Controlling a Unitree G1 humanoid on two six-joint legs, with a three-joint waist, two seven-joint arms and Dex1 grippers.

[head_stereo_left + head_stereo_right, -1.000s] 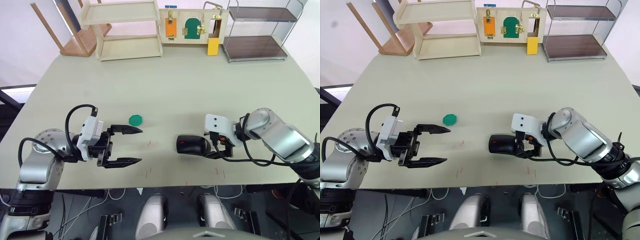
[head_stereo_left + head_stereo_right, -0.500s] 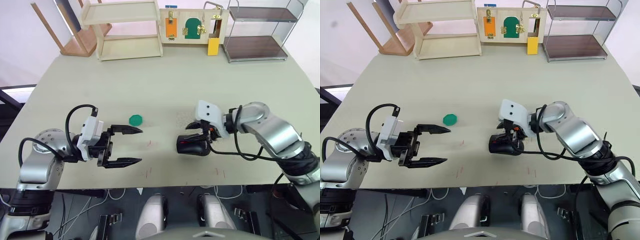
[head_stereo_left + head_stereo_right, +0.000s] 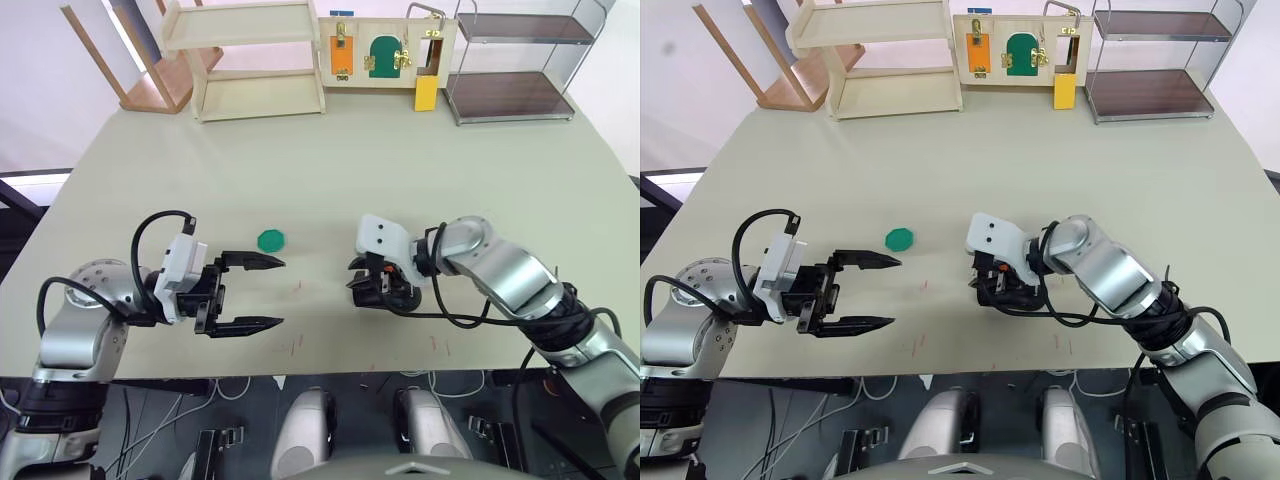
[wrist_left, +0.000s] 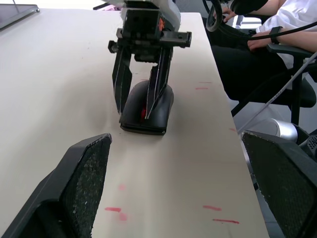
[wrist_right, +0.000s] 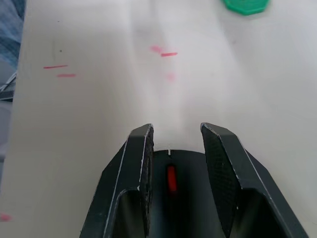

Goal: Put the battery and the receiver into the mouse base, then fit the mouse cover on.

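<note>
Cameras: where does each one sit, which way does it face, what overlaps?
Left/right eye views: head stereo pair, looking forward and down over the table; both arms show.
Left wrist view: on the left wrist, looking along its open left claw at the right claw and the mouse.
Right wrist view: on the right wrist, looking along its fingers astride the mouse.
Shared: every view shows the mouse.

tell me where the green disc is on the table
In the left eye view the green disc lies flat on the table, left of centre, just beyond the left gripper and left of the mouse base.
</note>
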